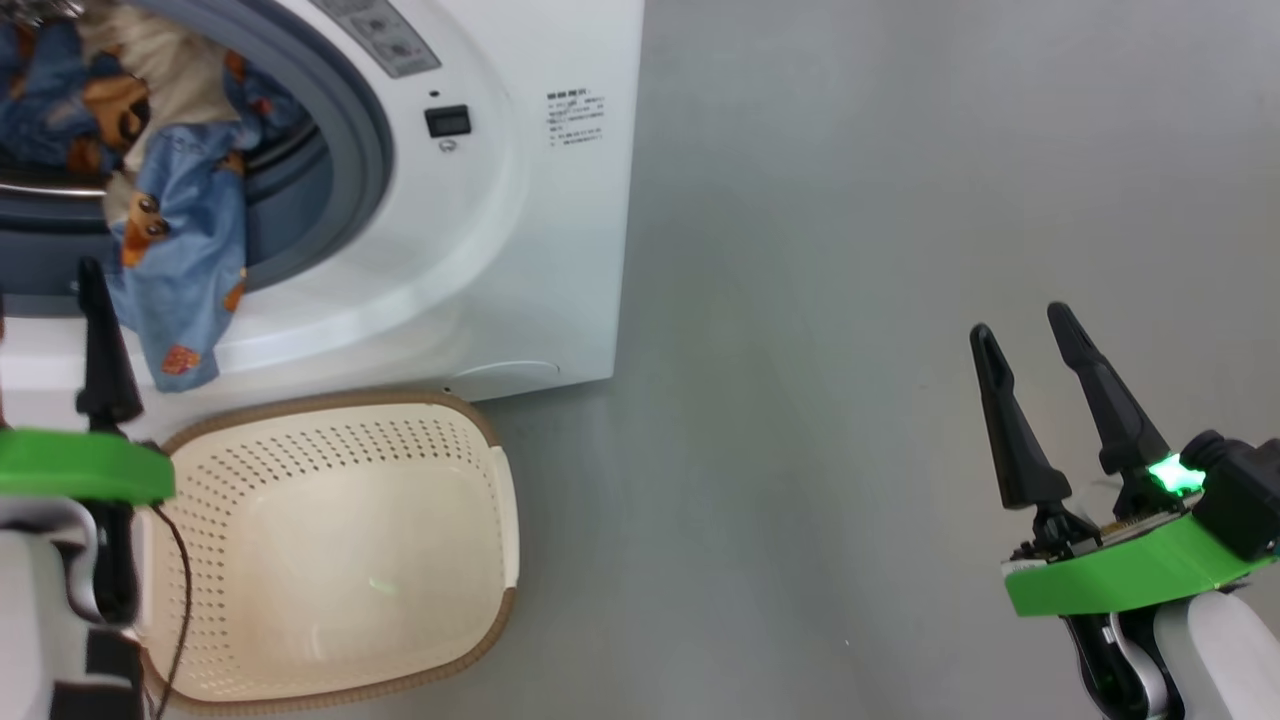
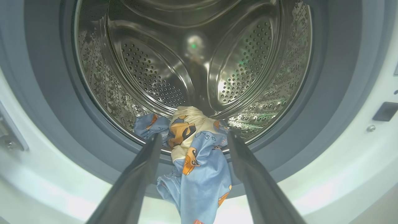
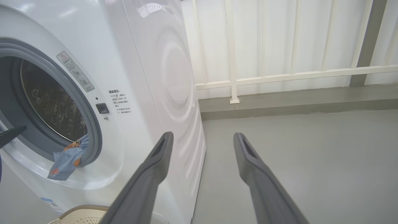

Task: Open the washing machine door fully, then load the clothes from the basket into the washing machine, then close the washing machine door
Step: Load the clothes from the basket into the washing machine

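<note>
Left wrist view: blue bear-print clothes (image 2: 199, 168) spill from the washing machine (image 2: 342, 177), long tail hanging straight down over its gasket (image 2: 46, 118); left claw (image 2: 194, 136) and right claw (image 3: 202, 137) spread, empty.

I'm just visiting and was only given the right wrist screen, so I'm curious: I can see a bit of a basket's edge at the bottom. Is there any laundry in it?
Observer: No. From the head camera the basket is empty, and its bare floor shows.
Visitor: Is that blue cloth dangling from the machine the whole load?
Observer: No. The left wrist camera shows more of the clothes bunched at the front lip of the drum. The part you see hangs out over the grey seal.
Visitor: What is the other arm doing?
Observer: The left gripper points into the drum's mouth. It is open and not closed on the cloth.
</note>
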### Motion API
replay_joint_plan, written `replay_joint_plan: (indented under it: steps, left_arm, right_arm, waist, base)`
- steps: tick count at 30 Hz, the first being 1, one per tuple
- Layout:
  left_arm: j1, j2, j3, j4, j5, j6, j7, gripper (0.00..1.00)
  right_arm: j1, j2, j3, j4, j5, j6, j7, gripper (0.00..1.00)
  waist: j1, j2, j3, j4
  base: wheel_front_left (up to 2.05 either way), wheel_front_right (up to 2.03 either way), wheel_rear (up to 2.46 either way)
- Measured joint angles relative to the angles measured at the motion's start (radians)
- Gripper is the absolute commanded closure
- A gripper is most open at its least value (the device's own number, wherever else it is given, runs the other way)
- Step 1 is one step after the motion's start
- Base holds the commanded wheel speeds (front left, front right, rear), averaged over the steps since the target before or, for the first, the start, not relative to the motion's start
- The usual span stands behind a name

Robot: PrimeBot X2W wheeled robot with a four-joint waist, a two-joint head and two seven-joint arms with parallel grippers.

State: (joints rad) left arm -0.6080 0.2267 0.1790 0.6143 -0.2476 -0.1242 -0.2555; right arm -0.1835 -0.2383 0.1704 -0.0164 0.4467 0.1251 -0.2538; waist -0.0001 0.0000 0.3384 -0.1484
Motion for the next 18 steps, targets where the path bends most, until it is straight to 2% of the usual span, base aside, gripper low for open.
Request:
replay_joint_plan:
  steps: [18]
  left_arm:
    - [0.268,-0.078,0.016,-0.161,0.013,-0.003,0.000,0.00]
  right_arm:
    - [0.116,-0.013,-0.050,-0.006,0.003,0.000,0.000,0.00]
  waist:
    - [0.0000,0.0000,-0.090,0.056]
  base:
    - [0.00,0.00,0.00]
